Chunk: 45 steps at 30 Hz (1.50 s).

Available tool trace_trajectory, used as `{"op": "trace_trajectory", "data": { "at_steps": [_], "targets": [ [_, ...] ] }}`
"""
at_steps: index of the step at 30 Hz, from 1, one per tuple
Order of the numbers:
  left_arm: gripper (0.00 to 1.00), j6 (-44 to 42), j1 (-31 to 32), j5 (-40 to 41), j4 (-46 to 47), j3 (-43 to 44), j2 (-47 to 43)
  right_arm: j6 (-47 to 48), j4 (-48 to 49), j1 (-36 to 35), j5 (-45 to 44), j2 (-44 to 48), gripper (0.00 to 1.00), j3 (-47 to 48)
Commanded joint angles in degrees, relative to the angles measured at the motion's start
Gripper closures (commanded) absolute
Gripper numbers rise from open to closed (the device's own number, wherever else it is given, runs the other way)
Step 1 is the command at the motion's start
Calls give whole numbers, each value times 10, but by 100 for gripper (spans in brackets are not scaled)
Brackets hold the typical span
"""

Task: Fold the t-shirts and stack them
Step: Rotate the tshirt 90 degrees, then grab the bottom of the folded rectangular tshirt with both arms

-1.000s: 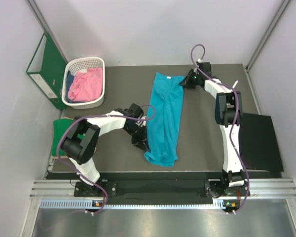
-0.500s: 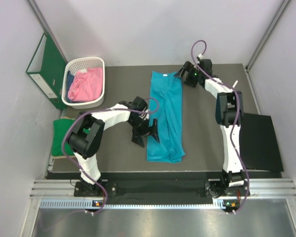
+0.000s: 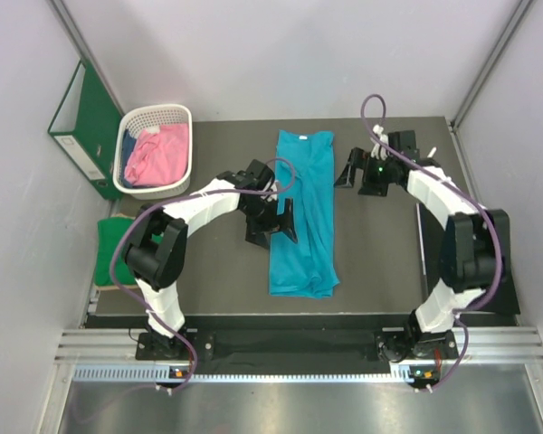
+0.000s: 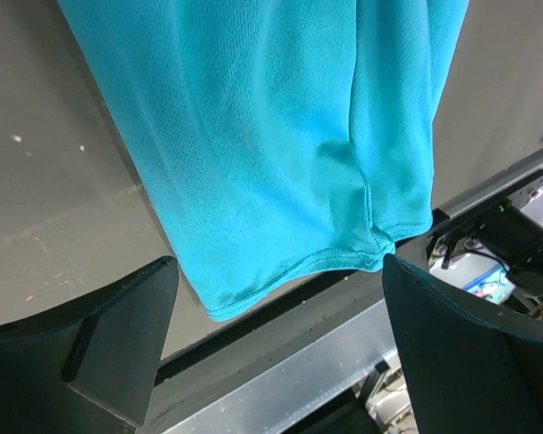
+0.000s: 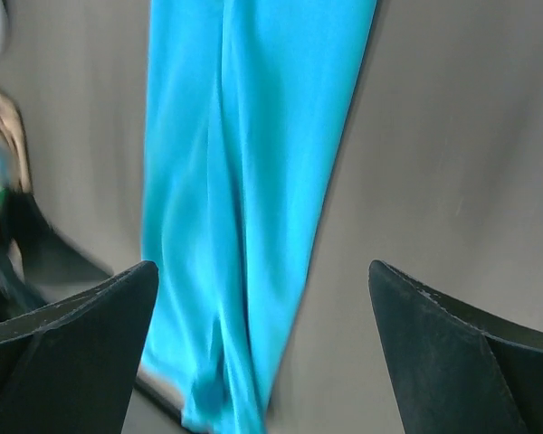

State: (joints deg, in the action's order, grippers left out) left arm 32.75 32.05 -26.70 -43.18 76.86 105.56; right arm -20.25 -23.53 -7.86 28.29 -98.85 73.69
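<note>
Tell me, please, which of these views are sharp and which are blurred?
Right wrist: blurred throughout, the teal t-shirt smeared, no weave visible. Left wrist: sharp, the shirt's mesh weave and a soft sheen show. Top external: sharp, evenly lit, faint shadows.

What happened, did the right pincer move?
Yes. The right pincer came back from the table's far edge toward the near edge, now beside the teal shirt.

Nothing fancy: a rigid green ring binder [image 3: 83, 127] is standing open against the left wall, and a white plastic lattice basket [image 3: 156, 111] is sitting just beside it on the dark grey tabletop [image 3: 380, 244]. A flat black sheet [image 3: 498, 294] is lying along the right edge.
</note>
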Motion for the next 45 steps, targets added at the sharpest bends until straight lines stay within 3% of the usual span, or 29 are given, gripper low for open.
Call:
{"op": "trace_trajectory", "data": {
  "at_steps": [1, 2, 5, 6, 9, 18, 25, 31, 32, 35, 45],
  "targets": [
    [2, 3, -7, 38, -25, 43, 11, 70, -142, -41, -16, 74, 0, -67],
    [2, 6, -9, 44, -27, 47, 13, 71, -155, -51, -28, 100, 2, -79],
    [2, 20, -21, 45, -23, 57, 14, 59, -193, -86, -26, 144, 21, -130],
    [2, 22, -24, 45, -23, 59, 14, 45, -195, -101, -20, 153, 36, -157],
    [2, 28, -34, 46, -30, 69, 16, 15, -199, -127, -15, 181, 52, -204],
    [2, 35, -36, 66, -38, 45, -8, -23, -200, -174, -13, 223, 55, -275],
    [2, 43, -36, 72, -30, 5, -30, -55, -149, -227, -27, 180, 55, -279],
    [2, 44, -36, 78, -31, -12, -49, -59, -148, -252, -88, 126, 68, -261],
    [2, 44, -37, 80, -31, -14, -55, -59, -149, -254, -95, 125, 83, -258],
    [2, 44, -37, 83, -33, -17, -62, -57, -176, -257, -132, 131, 98, -236],
    [2, 41, -37, 92, -38, -17, -60, -43, -251, -264, -151, 197, 100, -154]
  ]
}}
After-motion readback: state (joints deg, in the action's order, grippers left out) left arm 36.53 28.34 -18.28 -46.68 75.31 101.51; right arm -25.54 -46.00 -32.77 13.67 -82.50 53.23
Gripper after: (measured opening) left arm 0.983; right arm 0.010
